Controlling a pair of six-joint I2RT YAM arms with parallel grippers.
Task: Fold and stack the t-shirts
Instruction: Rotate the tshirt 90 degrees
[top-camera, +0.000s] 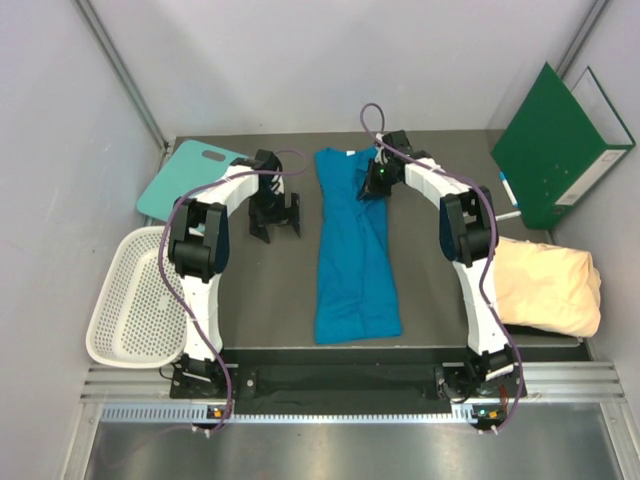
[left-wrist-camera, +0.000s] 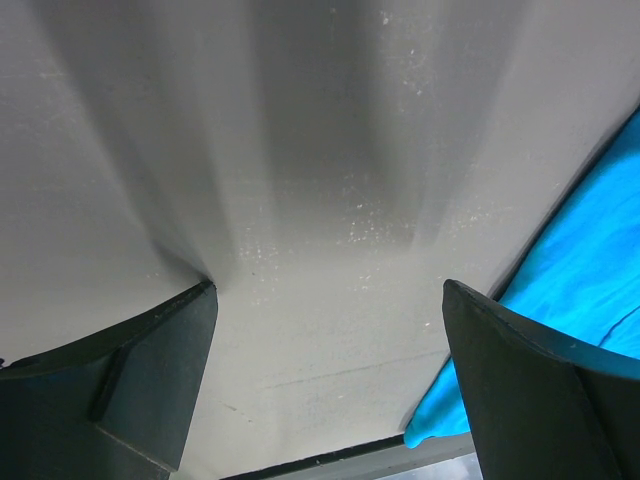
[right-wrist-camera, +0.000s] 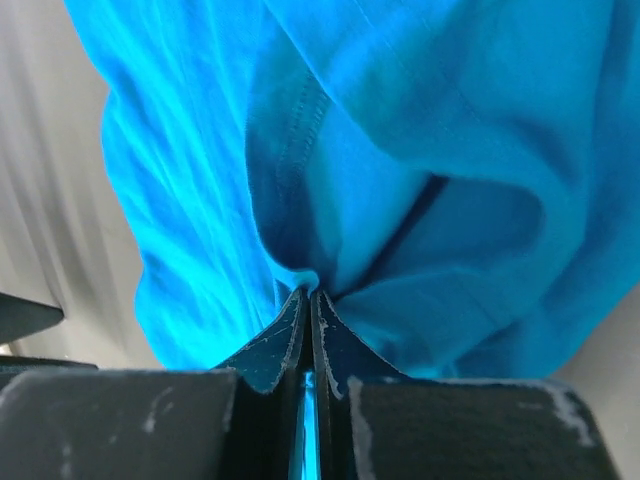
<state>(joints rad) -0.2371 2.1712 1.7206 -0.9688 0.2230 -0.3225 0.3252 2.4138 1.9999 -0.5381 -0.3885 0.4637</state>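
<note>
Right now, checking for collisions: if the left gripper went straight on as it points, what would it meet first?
Most likely the bare table: the open left gripper frames only grey tabletop in its wrist view. The blue t-shirt lies off to its side, outside that line. How far is unclear.

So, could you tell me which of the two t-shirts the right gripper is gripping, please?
The blue t-shirt, spread lengthwise: the right gripper is shut on its far end. The cream t-shirt lies bundled at the right edge.

The blue t-shirt (top-camera: 355, 250) lies centrally, folded into a long strip; the cream t-shirt (top-camera: 545, 285) sits bundled far right.
</note>
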